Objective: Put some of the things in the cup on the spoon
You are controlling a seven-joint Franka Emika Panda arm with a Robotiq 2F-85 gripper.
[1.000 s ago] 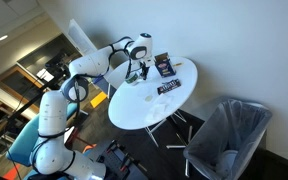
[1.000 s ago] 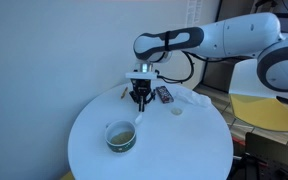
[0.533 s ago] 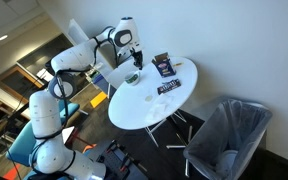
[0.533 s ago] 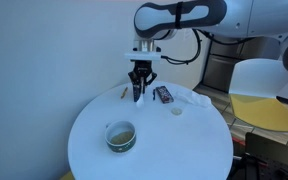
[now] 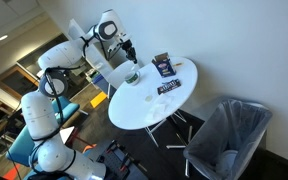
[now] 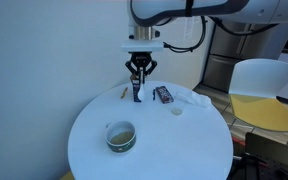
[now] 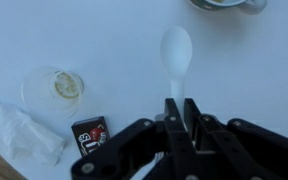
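The cup (image 6: 120,136) sits upright on the near side of the white table (image 6: 179,150), with something pale and loose showing inside it. Well beyond it, above the far part of the table, the tool (image 6: 138,78) is clenched on the handle of a white spoon (image 6: 137,93). The wrist view shows the handle pinched between the two fingers, the bowl pointing out ahead and looking empty. The spoon hangs clear of the table and apart from the cup, so scooping seems not yet begun. Gripped by the handle's end, the bowl is free to dip into the low cup. Just right of the spoon lies a dark packet (image 6: 163,94) — nearer, a small clear dish (image 6: 177,110) and a crumpled wrapper (image 6: 196,98).
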